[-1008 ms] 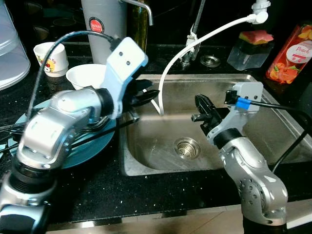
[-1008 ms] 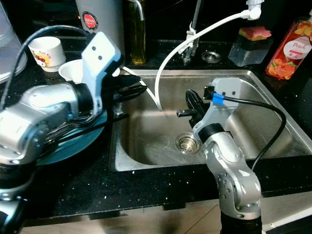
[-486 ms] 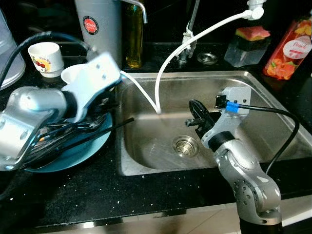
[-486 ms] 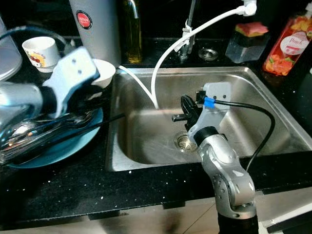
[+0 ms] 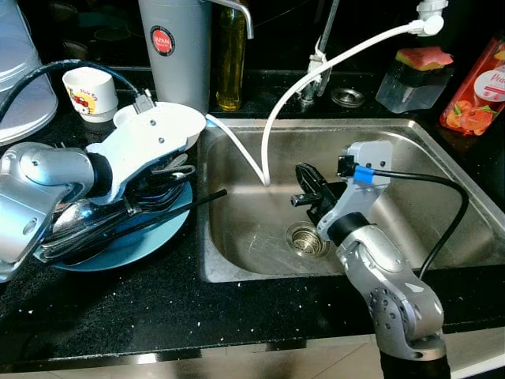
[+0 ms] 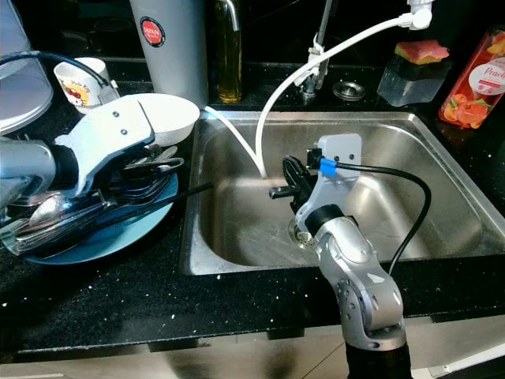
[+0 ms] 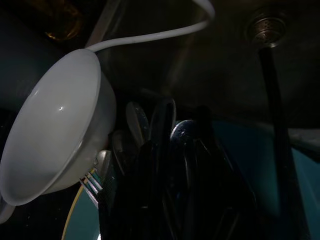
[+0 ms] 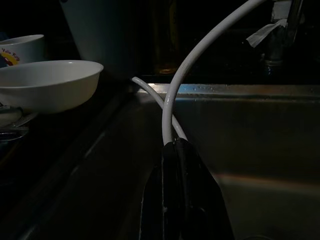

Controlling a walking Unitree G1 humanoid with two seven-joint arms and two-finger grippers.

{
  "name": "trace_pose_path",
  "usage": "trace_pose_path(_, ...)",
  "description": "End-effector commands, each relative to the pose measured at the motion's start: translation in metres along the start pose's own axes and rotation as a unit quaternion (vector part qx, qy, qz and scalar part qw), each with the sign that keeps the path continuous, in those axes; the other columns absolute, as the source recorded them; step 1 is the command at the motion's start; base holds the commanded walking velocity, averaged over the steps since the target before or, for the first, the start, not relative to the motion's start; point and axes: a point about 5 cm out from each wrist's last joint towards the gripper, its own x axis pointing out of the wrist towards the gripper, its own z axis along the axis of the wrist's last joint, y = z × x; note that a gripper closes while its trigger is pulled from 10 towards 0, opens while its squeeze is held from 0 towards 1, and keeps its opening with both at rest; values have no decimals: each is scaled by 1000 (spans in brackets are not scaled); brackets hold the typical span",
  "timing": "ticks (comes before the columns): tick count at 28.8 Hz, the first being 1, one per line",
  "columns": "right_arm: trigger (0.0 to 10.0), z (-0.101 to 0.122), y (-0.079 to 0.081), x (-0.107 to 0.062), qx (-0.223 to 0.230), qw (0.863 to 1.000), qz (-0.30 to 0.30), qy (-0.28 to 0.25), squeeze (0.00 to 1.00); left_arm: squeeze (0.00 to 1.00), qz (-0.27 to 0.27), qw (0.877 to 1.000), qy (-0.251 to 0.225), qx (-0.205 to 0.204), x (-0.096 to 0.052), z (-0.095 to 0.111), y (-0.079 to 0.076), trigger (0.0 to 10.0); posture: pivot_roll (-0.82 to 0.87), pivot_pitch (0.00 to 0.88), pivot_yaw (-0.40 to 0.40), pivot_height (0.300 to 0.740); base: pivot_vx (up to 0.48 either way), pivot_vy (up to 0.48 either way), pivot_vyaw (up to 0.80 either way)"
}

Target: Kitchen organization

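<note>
On the dark counter to the left of a steel sink (image 5: 426,150), a blue plate (image 5: 150,237) is carrying a heap of cutlery (image 6: 95,207), with a white bowl (image 6: 170,114) sitting at the plate's far edge. The left gripper (image 6: 158,170) is lying low over this heap, its silver arm reaching in from the robot's left side. Its black fingers are mixing with dark utensil handles in the left wrist view, so whether they are apart or clamped on anything cannot be told. One long black utensil (image 5: 170,212) is lying across the plate, its long axis running from the heap toward the sink, with its tip (image 5: 223,192) sticking out over the sink's left rim.

The right gripper (image 5: 304,180) is hovering inside the sink, above and just beside the drain (image 5: 306,238), pointing toward the sink's far left corner. Its fingers are pressed together and holding nothing, and a white hose (image 5: 272,134) is curving down from the tap area just beyond them.

Judging from this layout, the cutlery lies directly under the left gripper and well to the left of the right one, so the left arm is the nearer. A small printed cup (image 5: 88,88) and a tall grey canister (image 5: 173,47) are standing behind the plate.
</note>
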Motion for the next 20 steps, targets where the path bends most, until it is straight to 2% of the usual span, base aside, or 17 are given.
trace_pose_path(1, 10000, -1, -1, 2, 2, 1000, -3, -4, 0, 0, -23, 1000, 11, 9, -1, -2, -7, 10000, 250, 27, -40, 740, 0, 0, 0)
trace_pose_path(7, 10000, -2, 0, 2, 6, 1000, -1, -4, 0, 0, -38, 998, 33, 24, -2, -9, -13, 10000, 250, 32, -39, 740, 0, 0, 0)
trace_pose_path(10, 10000, -2, -1, 2, 7, 1000, -2, -5, 0, 0, 3, 1000, 9, 24, 5, -3, -4, 10000, 247, 34, -38, 740, 0, 0, 0)
trace_pose_path(12, 10000, -2, -1, 2, 8, 1000, -3, -5, 0, 0, 13, 1000, 0, 27, 6, 0, -2, 10000, 247, 34, -38, 740, 0, 0, 0)
trace_pose_path(15, 10000, -1, -2, 1, 10, 1000, -6, -8, 0, 0, 65, 997, -32, 38, 9, 10, 9, 10000, 243, 37, -38, 740, 0, 0, 0)
trace_pose_path(16, 10000, -1, -2, 1, 10, 1000, -6, -8, 0, 0, 65, 997, -32, 38, 9, 10, 9, 10000, 243, 37, -38, 740, 0, 0, 0)
trace_pose_path(19, 10000, 1, -2, 1, 19, 1000, -11, -19, 0, 0, 153, 983, -97, 23, 4, 29, 33, 10000, 242, 39, -40, 740, 0, 0, 0)
trace_pose_path(20, 10000, 1, -2, 1, 19, 1000, -11, -19, 0, 0, 153, 983, -97, 23, 4, 29, 33, 10000, 242, 39, -40, 740, 0, 0, 0)
